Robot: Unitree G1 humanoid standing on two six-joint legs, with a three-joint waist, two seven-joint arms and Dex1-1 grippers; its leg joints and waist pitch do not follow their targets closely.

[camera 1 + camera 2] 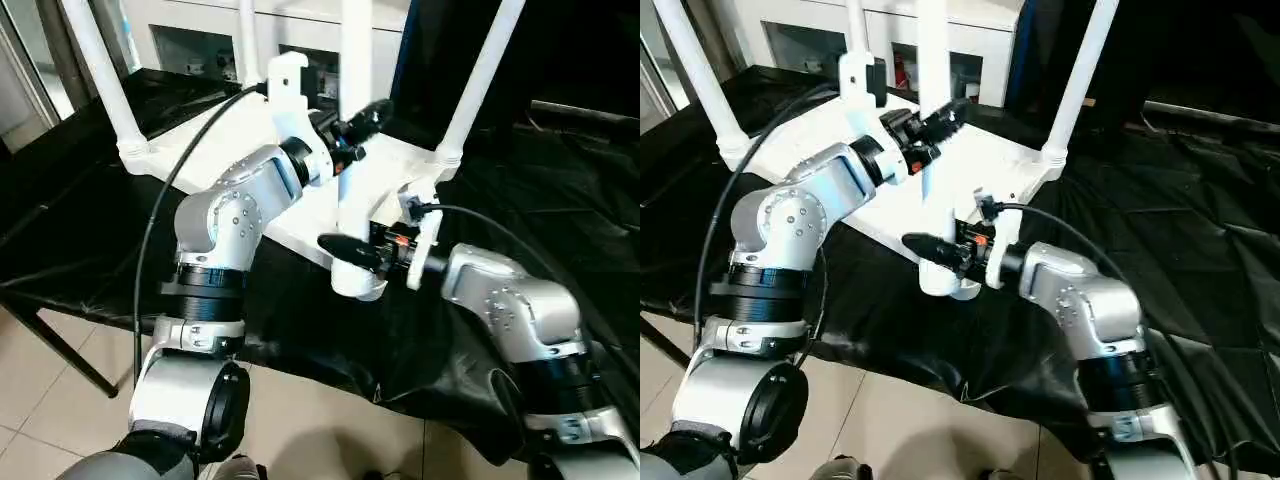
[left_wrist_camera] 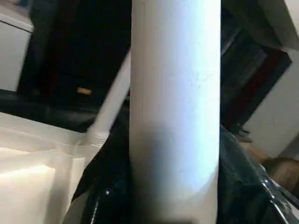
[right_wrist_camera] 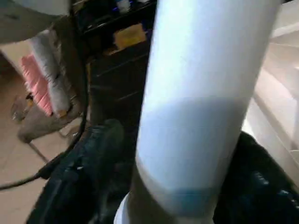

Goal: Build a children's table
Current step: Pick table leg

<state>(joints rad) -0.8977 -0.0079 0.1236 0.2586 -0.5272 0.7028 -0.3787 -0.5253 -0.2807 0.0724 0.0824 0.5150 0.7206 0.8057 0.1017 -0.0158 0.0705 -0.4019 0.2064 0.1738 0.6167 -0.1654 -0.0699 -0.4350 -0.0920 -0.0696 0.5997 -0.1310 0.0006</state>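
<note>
left eye view: white plastic rectangular tabletop [image 1: 300, 190] is seen lying upside down on the black-draped work table [image 1: 90, 250], underside up. three long white tapered tube legs are seated upright in the far-left [image 1: 100, 80], far-right [image 1: 480, 80] and rear [image 1: 247, 40] corner sockets. the fourth white tube leg [image 1: 355, 150] is held upright in front of the near corner socket [image 1: 358, 285], which overhangs the near edge of the work table; it is not seated.

left gripper [image 1: 362, 122] is placed high on that fourth leg, black fingers [image 1: 375, 112] set either side of the tube. fingers are partly spread, about the tube's width; a real clamp on the leg cannot be confirmed. left wrist view is taken up close by the leg shaft [image 2: 175, 107], with the tabletop's ribbed edge [image 2: 32, 172] and another seated leg [image 2: 114, 102] seen beside it.

right gripper [image 1: 940, 250] is placed low on the same leg, just above the socket, one black finger [image 1: 348, 247] lying across the front of the tube. fingers are spread only a little around the tube; contact pressure cannot be told. right wrist view shows the leg's lower end [image 3: 201, 116] close up, tabletop edge [image 3: 280, 107] beside it.

silver forearms are seen both sides, a black cable [image 1: 160, 210] looped over the left one. white cabinets [image 1: 200, 30] are seen behind the table, tiled floor [image 1: 320, 420] below.
</note>
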